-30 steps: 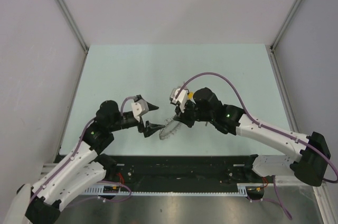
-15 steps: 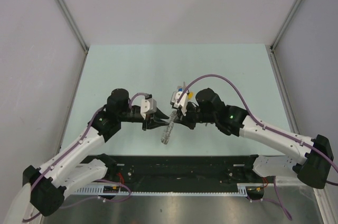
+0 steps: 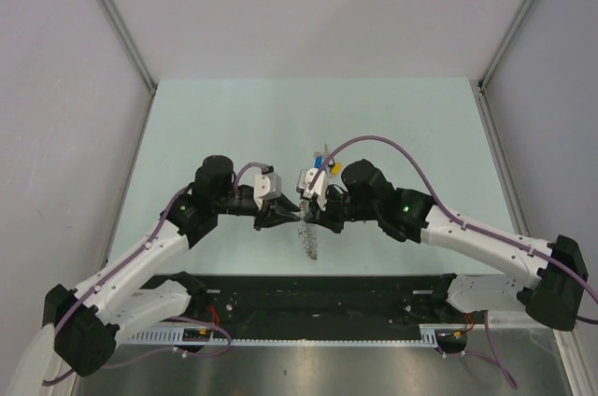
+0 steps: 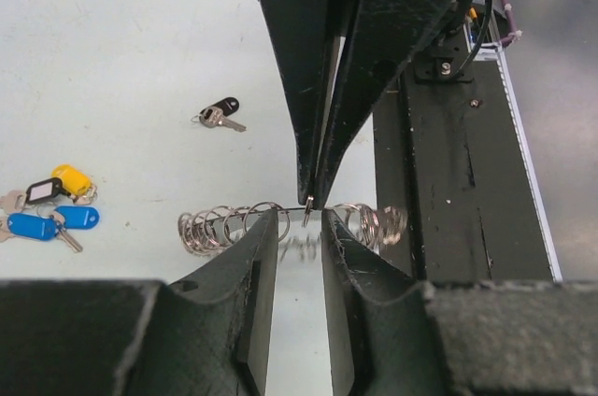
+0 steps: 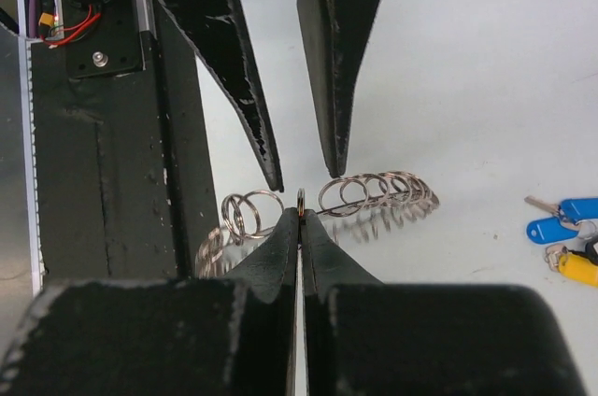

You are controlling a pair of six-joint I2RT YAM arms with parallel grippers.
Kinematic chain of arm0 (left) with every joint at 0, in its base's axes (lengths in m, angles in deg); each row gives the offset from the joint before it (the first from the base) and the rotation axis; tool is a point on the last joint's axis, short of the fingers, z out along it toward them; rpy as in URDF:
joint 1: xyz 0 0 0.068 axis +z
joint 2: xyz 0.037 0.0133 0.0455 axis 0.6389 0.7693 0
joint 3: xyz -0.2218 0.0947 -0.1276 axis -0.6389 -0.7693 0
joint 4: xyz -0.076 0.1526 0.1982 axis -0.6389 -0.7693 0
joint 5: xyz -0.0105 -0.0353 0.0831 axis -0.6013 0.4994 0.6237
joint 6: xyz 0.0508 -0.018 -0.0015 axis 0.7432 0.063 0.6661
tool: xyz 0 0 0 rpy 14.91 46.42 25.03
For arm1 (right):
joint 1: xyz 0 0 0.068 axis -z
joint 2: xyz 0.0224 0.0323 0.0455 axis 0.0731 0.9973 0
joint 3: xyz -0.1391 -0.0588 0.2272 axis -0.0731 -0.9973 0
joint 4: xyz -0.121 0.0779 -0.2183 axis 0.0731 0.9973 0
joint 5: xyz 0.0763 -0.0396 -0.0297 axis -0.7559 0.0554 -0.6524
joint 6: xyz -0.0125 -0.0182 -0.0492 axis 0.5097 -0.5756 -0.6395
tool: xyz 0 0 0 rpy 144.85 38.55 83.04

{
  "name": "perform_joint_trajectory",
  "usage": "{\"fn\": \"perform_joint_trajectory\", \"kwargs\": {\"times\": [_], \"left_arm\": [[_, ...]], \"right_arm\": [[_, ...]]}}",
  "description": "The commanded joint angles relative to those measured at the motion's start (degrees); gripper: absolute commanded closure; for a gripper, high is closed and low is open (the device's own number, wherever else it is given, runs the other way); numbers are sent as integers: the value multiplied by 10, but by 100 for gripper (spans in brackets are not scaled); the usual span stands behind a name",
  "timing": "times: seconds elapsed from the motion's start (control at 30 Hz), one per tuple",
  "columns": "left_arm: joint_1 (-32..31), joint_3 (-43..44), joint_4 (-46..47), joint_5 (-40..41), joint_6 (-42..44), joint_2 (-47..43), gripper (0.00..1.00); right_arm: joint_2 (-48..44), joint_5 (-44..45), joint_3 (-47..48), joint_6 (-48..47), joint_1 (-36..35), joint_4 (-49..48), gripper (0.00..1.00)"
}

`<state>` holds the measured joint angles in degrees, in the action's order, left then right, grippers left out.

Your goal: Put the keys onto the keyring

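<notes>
i see my right gripper point(image 5: 300, 216) clamped on one loop of the keyring point(image 5: 378, 192), my left gripper point(image 4: 291, 220) parted just beside it, keys point(image 4: 47, 214) lying well apart.

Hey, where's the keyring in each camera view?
Top external: keyring at centre, just below where the two arms' tips meet.
Left wrist: keyring low centre, strung sideways.
Right wrist: keyring at centre, one loop pinched in the right gripper.
Shared landmark: keys, above the tips, at the left edge, at the right edge.
</notes>
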<state>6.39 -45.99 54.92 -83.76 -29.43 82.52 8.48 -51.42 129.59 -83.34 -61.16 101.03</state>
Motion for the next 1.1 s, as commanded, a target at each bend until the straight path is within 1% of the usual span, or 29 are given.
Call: {"fn": "perform_joint_trajectory", "kwargs": {"times": [0.0,0.2,0.3,0.6,0.63,0.67,0.73,0.8,0.83,0.87,0.9,0.93,0.97,1.0,1.03,1.07], "left_arm": [[-10,25,-17,-4,17,15,71],[-24,29,-39,-4,30,29,72],[-27,32,-45,-4,32,36,75],[-40,35,-53,-16,31,56,81],[-45,35,-55,-16,30,58,83],[-47,35,-55,-16,31,62,90],[-54,36,-55,-18,30,67,100],[-55,37,-53,-24,26,68,100],[-55,34,-41,-15,13,65,100],[-55,30,-30,-7,4,61,100],[-55,23,-16,3,-8,47,100],[-55,5,21,11,-33,38,100],[-55,-6,43,32,-51,27,100],[-54,-17,66,41,-70,9,100],[-54,-40,116,51,-110,2,100],[-54,-52,138,71,-129,-6,100]], "right_arm": [[1,-4,17,-11,-8,-12,100],[6,-5,25,-13,-11,-10,100],[9,-6,28,-14,-14,-9,100],[11,-11,30,-17,-24,-9,100],[11,-11,30,-17,-24,-10,100],[11,-13,31,-17,-25,-10,100],[9,-16,31,-18,-25,-11,100],[9,-19,32,-18,-25,-10,100],[6,-17,33,-17,-26,-7,98],[4,-14,33,-17,-25,-5,93],[1,-10,32,-16,-25,-2,90],[-7,1,32,-15,-24,7,88],[-11,7,33,-12,-24,11,82],[-16,11,32,-9,-22,15,80],[-25,16,32,-7,-17,23,78],[-31,14,31,-2,-14,26,74]]}}
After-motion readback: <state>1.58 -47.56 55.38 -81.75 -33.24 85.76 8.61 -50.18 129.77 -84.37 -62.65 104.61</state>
